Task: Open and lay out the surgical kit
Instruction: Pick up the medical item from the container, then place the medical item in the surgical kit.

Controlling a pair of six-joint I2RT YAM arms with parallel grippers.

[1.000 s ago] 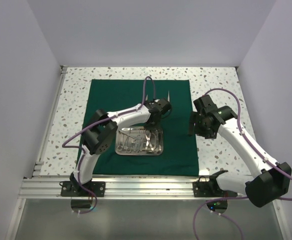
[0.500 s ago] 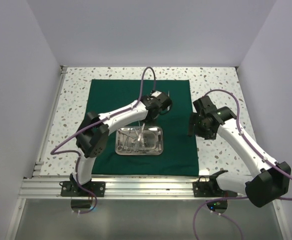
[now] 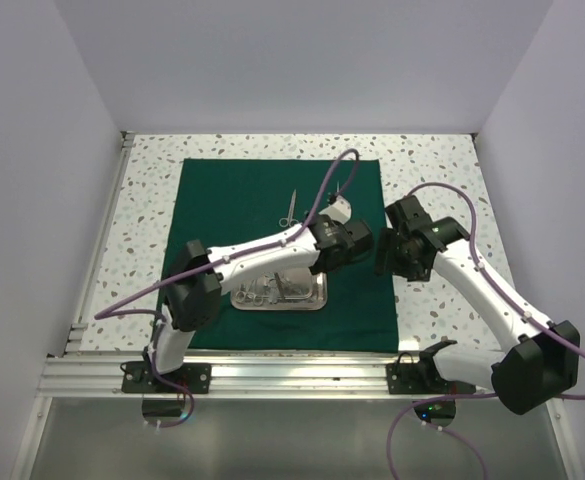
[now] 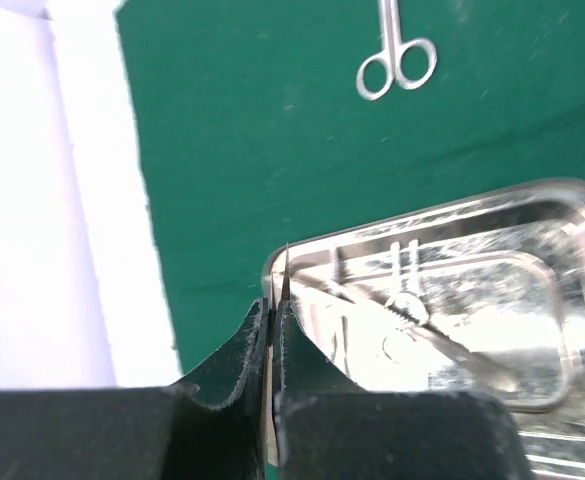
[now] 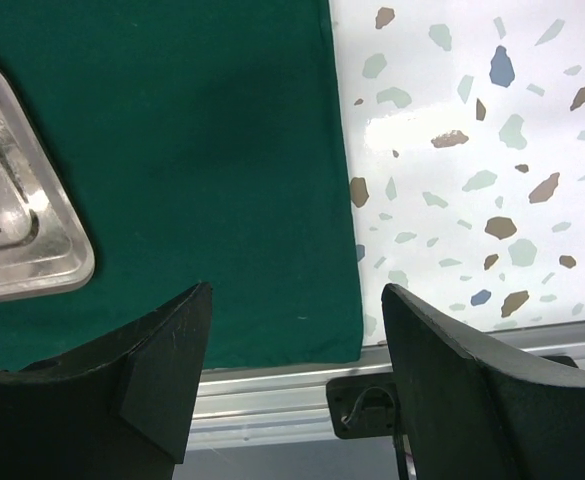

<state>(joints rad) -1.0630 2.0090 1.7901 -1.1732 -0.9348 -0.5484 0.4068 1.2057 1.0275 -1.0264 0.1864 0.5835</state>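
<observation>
The dark green cloth (image 3: 232, 200) lies spread flat. The steel tray (image 3: 310, 292) stands on its near half, partly under my left arm, with several slim instruments (image 4: 404, 310) in it. A pair of scissors-like forceps (image 3: 289, 207) lies on the cloth beyond the tray and also shows in the left wrist view (image 4: 396, 62). Tweezers (image 3: 339, 190) lie further right. My left gripper (image 3: 350, 242) (image 4: 272, 305) is shut on a thin silver instrument (image 4: 285, 272), seen edge-on, above the tray's corner (image 4: 277, 275). My right gripper (image 3: 384, 258) (image 5: 297, 300) is open and empty over the cloth's right near part.
The speckled table top (image 5: 472, 150) shows right of the cloth's edge. An aluminium rail (image 5: 262, 400) runs along the near edge. White walls close in the left, right and far sides. The tray's corner (image 5: 22, 230) lies left of my right gripper.
My left gripper has risen, staying near the tray's far edge. The forceps on the cloth are now uncovered. The right arm has hardly moved.
</observation>
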